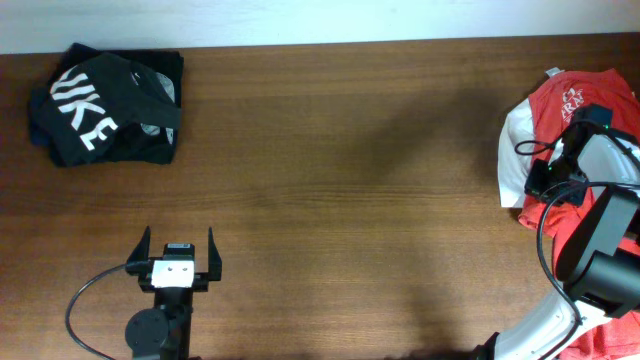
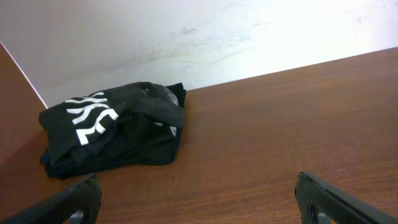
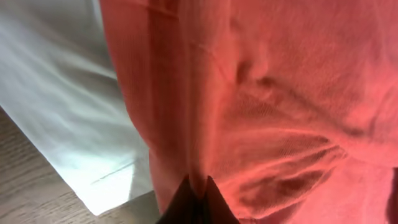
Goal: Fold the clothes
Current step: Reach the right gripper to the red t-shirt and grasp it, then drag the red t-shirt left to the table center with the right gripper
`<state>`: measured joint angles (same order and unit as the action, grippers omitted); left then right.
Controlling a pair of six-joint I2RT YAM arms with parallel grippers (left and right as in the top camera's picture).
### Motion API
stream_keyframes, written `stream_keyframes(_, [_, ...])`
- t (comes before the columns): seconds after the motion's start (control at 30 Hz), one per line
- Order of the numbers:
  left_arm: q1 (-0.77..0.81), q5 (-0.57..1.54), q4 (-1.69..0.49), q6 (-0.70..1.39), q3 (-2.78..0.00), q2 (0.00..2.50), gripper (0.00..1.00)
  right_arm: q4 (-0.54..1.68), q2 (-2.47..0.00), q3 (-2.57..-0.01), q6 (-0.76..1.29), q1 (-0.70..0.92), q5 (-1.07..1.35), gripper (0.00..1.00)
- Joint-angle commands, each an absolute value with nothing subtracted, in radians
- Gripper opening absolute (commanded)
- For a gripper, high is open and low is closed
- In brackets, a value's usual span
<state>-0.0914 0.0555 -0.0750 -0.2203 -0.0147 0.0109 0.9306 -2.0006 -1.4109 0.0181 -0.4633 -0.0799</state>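
Black shirt (image 1: 105,105), bunched at the table's (image 1: 350,180) far left corner, shows big white letters, only "IKE" clear. Red shirt (image 1: 550,100) lies at the right edge over a white shirt (image 1: 512,150), its white lettering too small to read. Right tool (image 3: 198,186) pinches red cloth; left tool (image 1: 178,240) hangs spread above the table.

Dark wood table (image 1: 330,150); white wall (image 2: 186,37) behind.

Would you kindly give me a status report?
Left gripper open. Right gripper shut on red-orange T-shirt over white T-shirt. Black T-shirt folded, far left. Nothing blocking.
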Motion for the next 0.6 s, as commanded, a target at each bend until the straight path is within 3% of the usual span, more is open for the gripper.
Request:
stream_keyframes(0.0, [-0.096, 0.059, -0.076, -0.215, -0.009, 0.006, 0.99, 0.994, -2.000, -1.517, 0.015, -0.465, -0.083, 0.04])
stream_keyframes(0.3, [-0.096, 0.059, -0.076, -0.215, -0.009, 0.006, 0.99, 1.312, -1.834, -2.020, 0.065, -0.441, -0.055, 0.04])
stream_keyframes(0.43, [-0.096, 0.059, -0.076, -0.215, -0.009, 0.006, 0.99, 1.293, -1.673, -2.125, 0.067, -0.273, 0.018, 0.04])
stream_keyframes(0.57, [-0.096, 0.059, -0.076, -0.215, -0.009, 0.006, 0.99, 1.254, -1.568, -2.161, 0.067, 0.089, 0.079, 0.04])
